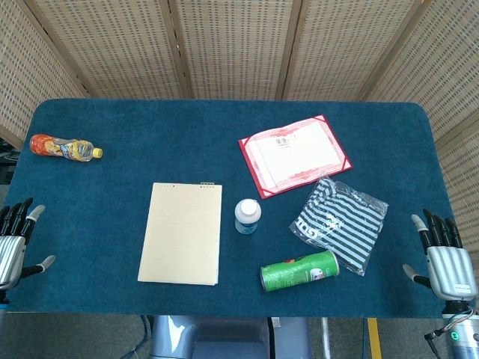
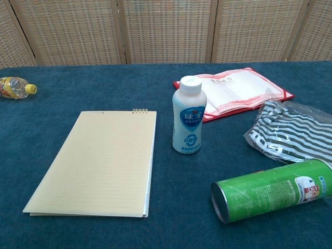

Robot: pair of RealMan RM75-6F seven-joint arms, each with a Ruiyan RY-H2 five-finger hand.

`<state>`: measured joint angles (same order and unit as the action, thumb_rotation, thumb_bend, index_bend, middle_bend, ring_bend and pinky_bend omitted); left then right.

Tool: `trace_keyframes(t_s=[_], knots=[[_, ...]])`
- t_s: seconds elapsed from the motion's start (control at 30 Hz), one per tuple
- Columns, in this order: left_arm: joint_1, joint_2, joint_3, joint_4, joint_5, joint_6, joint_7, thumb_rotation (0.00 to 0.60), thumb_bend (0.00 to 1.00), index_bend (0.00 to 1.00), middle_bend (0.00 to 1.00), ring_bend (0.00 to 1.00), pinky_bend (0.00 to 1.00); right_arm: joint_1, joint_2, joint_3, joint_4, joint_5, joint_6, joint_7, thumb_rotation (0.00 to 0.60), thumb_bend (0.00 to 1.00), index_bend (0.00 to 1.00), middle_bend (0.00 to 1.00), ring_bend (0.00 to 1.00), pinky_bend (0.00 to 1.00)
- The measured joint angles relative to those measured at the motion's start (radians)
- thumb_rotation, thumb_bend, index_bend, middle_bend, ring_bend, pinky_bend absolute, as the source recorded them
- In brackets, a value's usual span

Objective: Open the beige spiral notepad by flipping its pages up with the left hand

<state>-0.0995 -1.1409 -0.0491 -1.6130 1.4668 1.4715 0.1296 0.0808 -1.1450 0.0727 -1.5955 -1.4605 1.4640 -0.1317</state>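
The beige spiral notepad (image 1: 182, 232) lies flat and closed on the blue table, left of centre, its binding at the far edge; the chest view shows the green can closest to the camera. My left hand (image 1: 15, 241) hovers at the table's left front edge, fingers spread, holding nothing, well to the left of the pad. At the right front edge my right hand (image 1: 447, 259) is also spread and empty. Neither hand appears in the chest view.
A white drink bottle (image 1: 248, 216) stands just right of the pad. A green can (image 1: 300, 270) lies on its side near the front. A striped bag (image 1: 340, 222), a red certificate folder (image 1: 294, 154) and an orange bottle (image 1: 64, 148) lie further off.
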Motion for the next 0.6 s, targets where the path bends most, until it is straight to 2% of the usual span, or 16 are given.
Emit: trace_keyframes(t_s=[0.6], knots=[[0.003,0.010,0.018,-0.023,0.036,0.006,-0.014,0.600,0.16,0.00,0.00,0.00,0.00,0.002,0.003,-0.015,-0.015,-0.020,-0.009,-0.005,0.600,0.21,0.03,0.00,0.00,0.00]])
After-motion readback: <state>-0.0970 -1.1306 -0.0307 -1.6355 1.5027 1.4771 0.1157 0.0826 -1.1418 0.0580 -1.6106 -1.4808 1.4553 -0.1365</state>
